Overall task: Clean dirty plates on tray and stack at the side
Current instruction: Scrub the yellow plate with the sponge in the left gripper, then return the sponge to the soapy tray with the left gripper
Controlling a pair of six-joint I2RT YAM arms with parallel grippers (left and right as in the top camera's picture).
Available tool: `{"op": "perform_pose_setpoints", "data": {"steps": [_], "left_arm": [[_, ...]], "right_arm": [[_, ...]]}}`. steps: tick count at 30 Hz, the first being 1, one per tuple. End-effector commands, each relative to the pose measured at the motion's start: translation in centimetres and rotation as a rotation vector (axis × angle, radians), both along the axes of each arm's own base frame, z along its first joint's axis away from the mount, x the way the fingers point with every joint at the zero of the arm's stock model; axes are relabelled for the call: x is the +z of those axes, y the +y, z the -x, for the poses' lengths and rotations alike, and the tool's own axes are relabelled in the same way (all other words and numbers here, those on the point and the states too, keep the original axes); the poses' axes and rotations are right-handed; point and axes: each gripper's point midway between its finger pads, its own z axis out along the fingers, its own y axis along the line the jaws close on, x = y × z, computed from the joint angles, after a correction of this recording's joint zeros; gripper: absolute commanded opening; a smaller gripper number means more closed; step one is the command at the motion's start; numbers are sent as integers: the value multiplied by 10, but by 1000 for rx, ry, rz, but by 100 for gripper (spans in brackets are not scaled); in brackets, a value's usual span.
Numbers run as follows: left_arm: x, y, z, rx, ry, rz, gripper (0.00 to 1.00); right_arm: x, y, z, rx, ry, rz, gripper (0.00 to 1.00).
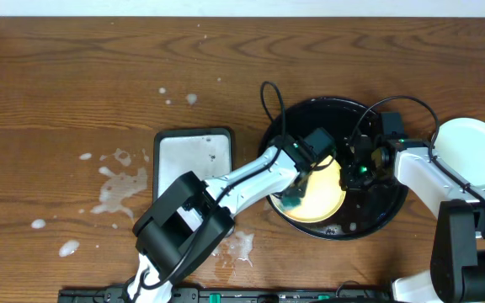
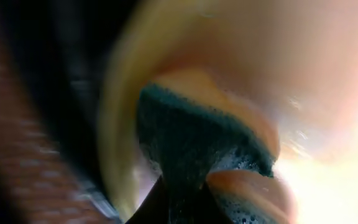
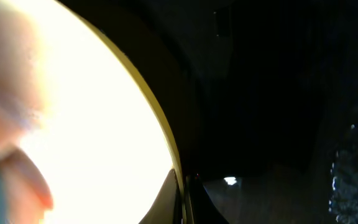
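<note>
Overhead, left end effector [image 1: 295,192] on yellow plate [image 1: 322,202], wrist views show sponge [image 2: 191,137] clamped, right end effector [image 1: 354,175] pinching rim.

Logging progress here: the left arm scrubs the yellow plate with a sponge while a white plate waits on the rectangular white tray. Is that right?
Not quite. The overhead view shows the white plate on the table right of the black tray, not on the rectangular white tray. The left gripper does press a sponge on the yellow plate.

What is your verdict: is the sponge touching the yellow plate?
Touching. Left wrist view shows the sponge squashed against the yellow plate, no gap visible.
</note>
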Motion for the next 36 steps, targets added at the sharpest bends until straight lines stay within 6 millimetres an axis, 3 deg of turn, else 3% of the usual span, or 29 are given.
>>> {"op": "perform_pose_setpoints", "data": {"steps": [1, 4, 6, 10, 14, 19, 22, 25, 30, 31, 33, 36], "left_arm": [[-11, 68, -35, 43, -149, -302, 8], [-11, 63, -43, 64, -173, -269, 8], [-15, 50, -45, 68, -165, -201, 8], [-25, -16, -31, 46, -21, 130, 8], [-16, -89, -9, -38, 127, 481, 8], [-12, -113, 8, -65, 142, 537, 8], [-14, -113, 18, -85, 160, 515, 8], [-21, -96, 17, -54, 168, 446, 8], [-34, -25, -9, 50, 51, 129, 8], [-29, -3, -19, 68, -7, 22, 8], [-14, 17, -32, 76, -89, -92, 7], [10, 21, -43, 75, -153, -127, 8]], "right_arm": [[-6, -7, -1, 3, 2, 47, 1], [-6, -7, 0, 3, 2, 47, 1], [-6, -7, -1, 3, 2, 47, 1], [-6, -6, -1, 3, -1, 46, 1], [-6, -6, -1, 3, 0, 46, 1], [-6, -6, -1, 3, 2, 46, 1], [-6, -6, -1, 3, 2, 46, 1], [-6, -6, -1, 3, 2, 46, 1], [-6, -6, -1, 4, 2, 46, 1], [-6, -6, -1, 3, 2, 46, 1], [-6, -6, -1, 3, 1, 46, 1], [-6, -6, -1, 3, 1, 46, 1]]}}
